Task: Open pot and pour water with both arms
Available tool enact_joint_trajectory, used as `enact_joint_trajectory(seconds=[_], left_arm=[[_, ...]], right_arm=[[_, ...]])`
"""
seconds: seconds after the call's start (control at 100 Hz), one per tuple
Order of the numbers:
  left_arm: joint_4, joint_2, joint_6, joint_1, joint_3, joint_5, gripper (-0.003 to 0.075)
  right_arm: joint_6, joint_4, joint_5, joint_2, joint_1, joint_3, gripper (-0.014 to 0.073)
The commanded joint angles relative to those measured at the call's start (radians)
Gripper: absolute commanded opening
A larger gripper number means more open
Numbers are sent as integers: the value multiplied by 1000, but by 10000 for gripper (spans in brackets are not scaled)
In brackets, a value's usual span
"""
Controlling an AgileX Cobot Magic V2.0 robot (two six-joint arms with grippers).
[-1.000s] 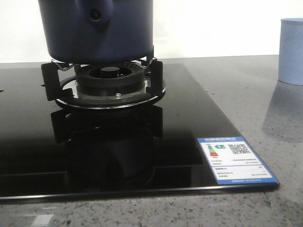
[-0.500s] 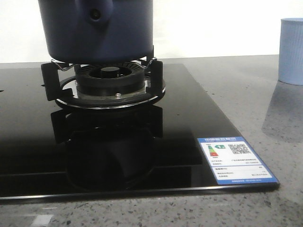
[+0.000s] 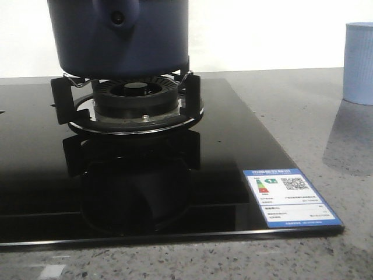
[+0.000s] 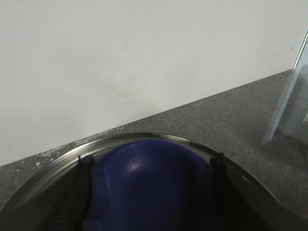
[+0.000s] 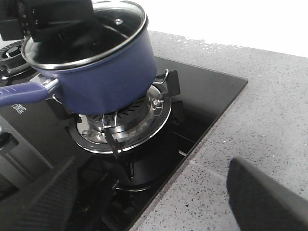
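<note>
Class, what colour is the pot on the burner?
Dark navy blue pot, clearest in the right wrist view.

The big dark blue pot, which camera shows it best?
The right wrist view: the whole big dark blue pot sits on the burner, lid on. The front view cuts off its top; the left wrist view shows only the lid knob and part of the lid.

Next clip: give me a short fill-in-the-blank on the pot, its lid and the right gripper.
1. The pot sits on the gas ____.
2. The glass lid is ____ the pot.
3. The right gripper has its fingers spread ____, holding nothing.
4. The pale cup stands on the ____ countertop, off the black stove.

Missing words: burner; on; open; grey
</note>
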Motion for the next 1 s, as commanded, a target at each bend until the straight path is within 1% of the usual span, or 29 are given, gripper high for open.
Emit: enact_joint_trajectory(seconds=[0.0,0.23,0.4,0.54,0.58,0.63,0.66,0.68,0.72,0.73,0.75,0.76,0.77,0.8,0.82,0.83,0.89,0.99], left_arm=[[-1,-37,0,-8,-35,-92,486],[-1,-40,0,-8,-35,-92,484],[3,-110,0,-8,-35,-92,482],[97,-198,0,-6,-35,-92,471],[134,-221,0,2,-35,-92,453],[155,-244,0,17,-35,-92,410],[156,-254,0,34,-35,-87,376],[156,-262,0,45,-35,-83,347],[156,-276,0,66,-35,-68,281],[156,-278,0,75,-35,-65,269],[156,-286,0,89,-35,-55,232],[156,-288,0,94,-35,-51,206],[156,-294,0,104,-35,-41,181],[154,-302,0,122,-35,-24,141],[154,-309,0,135,-35,-9,102],[154,-311,0,140,-35,-4,76],[154,-335,0,180,-35,39,-22],[147,-374,0,237,-35,76,-20]], right_arm=[[3,33,-5,-20,-3,-24,570],[3,33,-3,-20,-3,-24,570],[3,33,-1,-20,-3,-24,570],[5,45,11,-20,-3,-24,558],[16,64,16,-20,-3,-24,522],[50,94,24,-20,-3,-24,444],[55,112,23,-20,-3,-26,369],[55,122,23,-20,-3,-28,335],[55,131,23,-22,-3,-36,225],[55,133,23,-22,-3,-36,186],[55,135,23,-22,-3,-39,147],[55,139,23,-22,-3,-43,108],[55,141,23,-22,-3,-44,89],[55,141,23,-24,-3,-51,-5],[55,141,26,-24,-3,-55,-41],[55,143,32,-24,-3,-60,-76],[55,150,78,-29,-3,-74,-66],[64,209,231,-43,-3,-90,-65]])
